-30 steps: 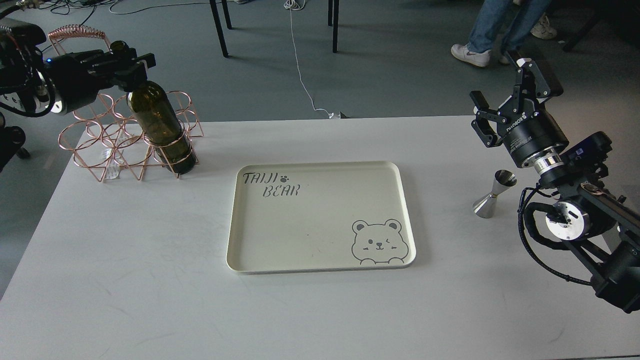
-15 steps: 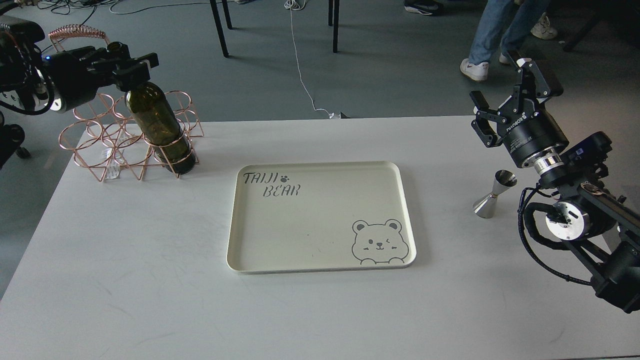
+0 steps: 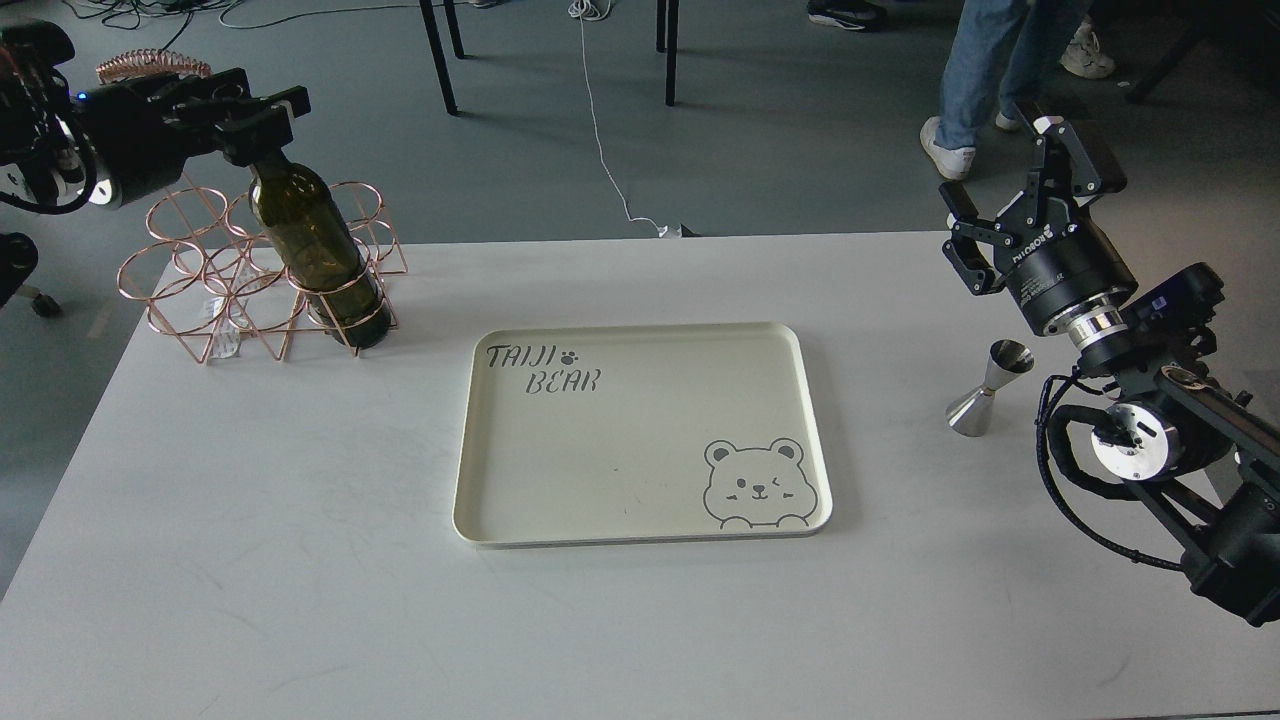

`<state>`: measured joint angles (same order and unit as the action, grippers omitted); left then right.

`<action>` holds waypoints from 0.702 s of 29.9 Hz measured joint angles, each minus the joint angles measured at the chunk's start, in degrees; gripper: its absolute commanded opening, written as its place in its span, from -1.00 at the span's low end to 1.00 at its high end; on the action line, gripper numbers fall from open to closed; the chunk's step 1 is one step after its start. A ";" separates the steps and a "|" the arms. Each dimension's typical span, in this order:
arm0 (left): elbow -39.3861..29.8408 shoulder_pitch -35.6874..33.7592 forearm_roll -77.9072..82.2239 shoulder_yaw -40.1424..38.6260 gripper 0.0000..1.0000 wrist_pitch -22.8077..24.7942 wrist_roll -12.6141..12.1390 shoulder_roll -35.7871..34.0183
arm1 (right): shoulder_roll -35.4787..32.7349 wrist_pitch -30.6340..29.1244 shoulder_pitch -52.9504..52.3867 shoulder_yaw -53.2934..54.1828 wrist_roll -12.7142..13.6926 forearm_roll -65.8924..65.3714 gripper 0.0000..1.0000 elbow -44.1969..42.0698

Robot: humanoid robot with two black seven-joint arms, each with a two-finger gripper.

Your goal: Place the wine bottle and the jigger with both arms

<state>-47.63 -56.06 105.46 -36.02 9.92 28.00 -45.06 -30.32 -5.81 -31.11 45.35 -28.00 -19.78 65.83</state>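
Observation:
The dark olive-green wine bottle (image 3: 318, 250) stands tilted in a copper wire rack (image 3: 200, 290) at the table's far left. My left gripper (image 3: 250, 112) is open at the bottle's neck, which it hides. The silver jigger (image 3: 985, 390) stands upright on the table at the right. My right gripper (image 3: 1010, 175) is open and empty, raised above and behind the jigger, apart from it. A cream tray (image 3: 480, 520) with a bear drawing lies in the middle of the table.
A person's legs (image 3: 990, 60) move on the floor beyond the table's far right. Chair legs (image 3: 440, 50) and a white cable (image 3: 600, 140) are on the floor behind. My right arm's joints (image 3: 1140, 440) sit close beside the jigger.
My left gripper has moved up and slightly to the left, but the bottle has stayed in place in the rack. The right arm has not moved. The person walked.

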 measured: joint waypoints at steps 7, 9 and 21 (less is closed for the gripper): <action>-1.96 -6.26 -4.07 -0.14 0.95 0.11 0.00 -2.57 | 0.00 0.00 -0.05 0.00 0.00 0.00 0.97 0.00; -3.82 -8.18 -8.03 -0.27 0.95 0.14 0.00 -3.70 | 0.02 0.00 -0.05 0.07 0.00 0.00 0.97 0.00; -18.90 -7.26 -57.65 -0.91 0.96 -1.53 -0.01 -2.98 | 1.00 0.00 -0.14 0.80 0.00 0.26 0.97 0.12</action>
<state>-66.53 -63.31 47.81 -36.93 8.40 27.99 -48.04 -29.32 -5.82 -31.25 46.15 -28.00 -19.52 65.95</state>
